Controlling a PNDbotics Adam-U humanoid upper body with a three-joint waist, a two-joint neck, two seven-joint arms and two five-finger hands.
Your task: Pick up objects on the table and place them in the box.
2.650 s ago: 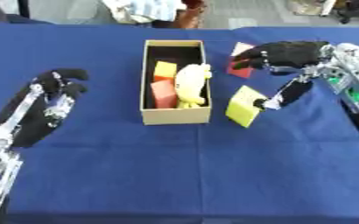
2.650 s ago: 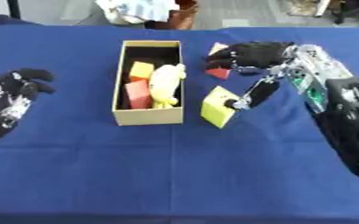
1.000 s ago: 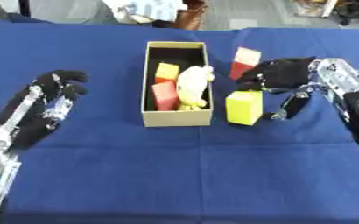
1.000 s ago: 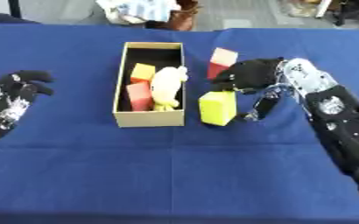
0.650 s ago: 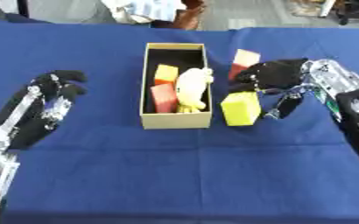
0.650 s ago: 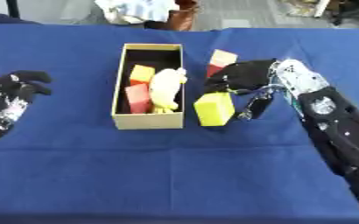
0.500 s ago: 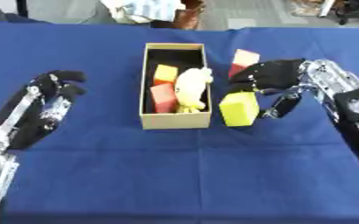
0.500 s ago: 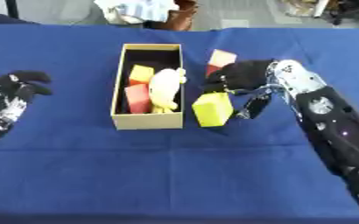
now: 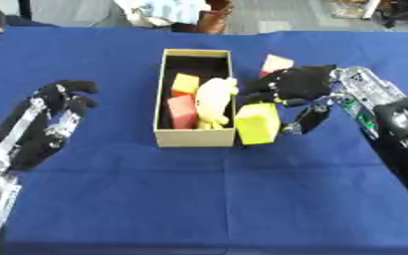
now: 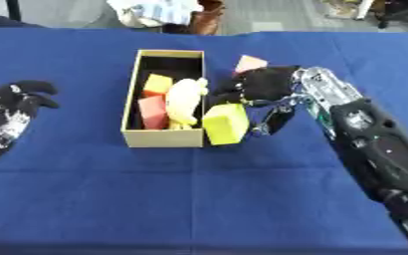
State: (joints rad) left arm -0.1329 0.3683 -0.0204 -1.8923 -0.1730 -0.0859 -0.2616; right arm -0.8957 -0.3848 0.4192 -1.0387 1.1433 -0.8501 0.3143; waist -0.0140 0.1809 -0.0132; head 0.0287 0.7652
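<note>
An open cardboard box (image 9: pixel 194 140) stands mid-table on the blue cloth. Inside lie a small yellow block (image 9: pixel 185 83), a red block (image 9: pixel 181 110) and a pale yellow soft toy (image 9: pixel 213 102). My right hand (image 9: pixel 299 84) is on a larger yellow block (image 9: pixel 258 123), its fingers curled over the top and the thumb on the right. That block stands on the cloth right against the box's right wall near the front corner. A pink block (image 9: pixel 275 63) lies on the cloth behind my right hand. My left hand (image 9: pixel 55 114) rests open at the left.
A bundle of white and blue cloth (image 9: pixel 168 10) sits beyond the table's far edge. Blue cloth (image 9: pixel 207 199) stretches bare in front of the box and my arms.
My right hand has pushed the yellow block leftwards, from well right of the box to its right wall. The left hand has stayed put.
</note>
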